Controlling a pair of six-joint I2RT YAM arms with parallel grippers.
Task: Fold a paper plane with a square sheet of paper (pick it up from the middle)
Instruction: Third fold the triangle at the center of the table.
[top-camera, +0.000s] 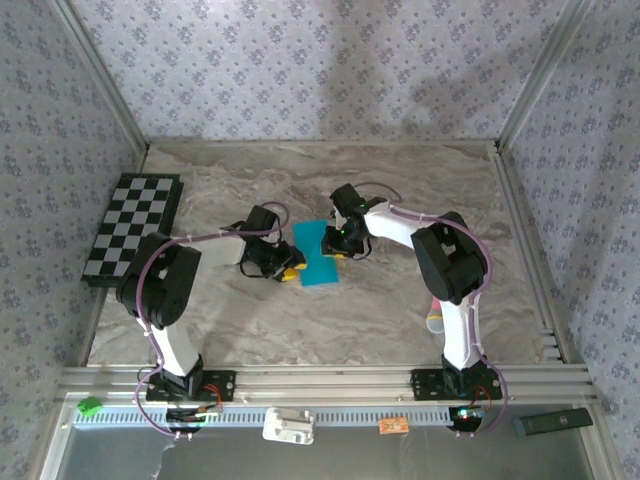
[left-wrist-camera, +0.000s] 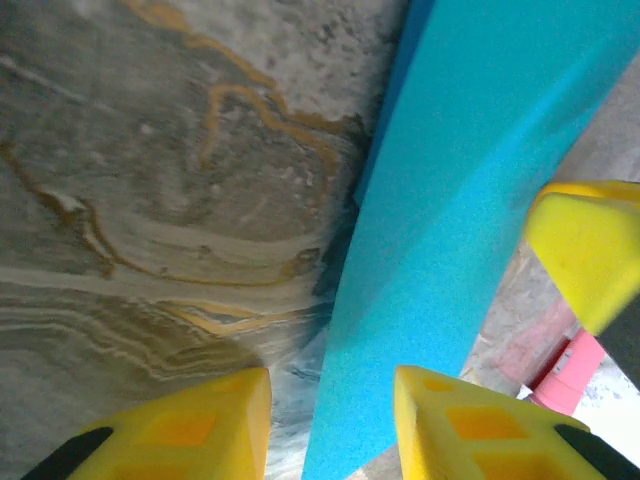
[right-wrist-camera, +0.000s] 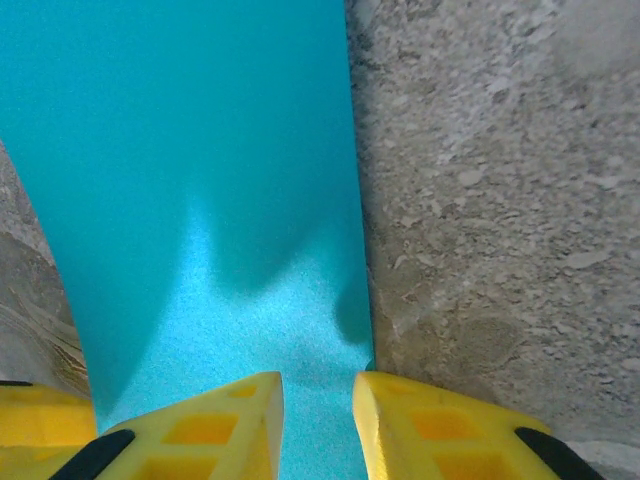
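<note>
The square sheet of paper (top-camera: 320, 257) lies on the marble table as a narrow teal strip, folded, with a darker layer showing under its far end (left-wrist-camera: 395, 120). My left gripper (top-camera: 289, 270) sits low at its left side. Its yellow fingers (left-wrist-camera: 215, 415) stand apart; the strip's near end (left-wrist-camera: 400, 330) runs into the gap and bare table shows beside it. My right gripper (top-camera: 342, 243) hovers at the strip's right edge. Its jaws are a little apart over the paper (right-wrist-camera: 200, 200), its right finger (right-wrist-camera: 430, 420) at the paper's edge. One right finger (left-wrist-camera: 585, 250) shows in the left wrist view.
A black-and-white checkered board (top-camera: 133, 228) lies at the far left of the table. A pink stick (top-camera: 437, 318) rests by the right arm's base and shows in the left wrist view (left-wrist-camera: 570, 370). Patterned walls and metal posts close in the table.
</note>
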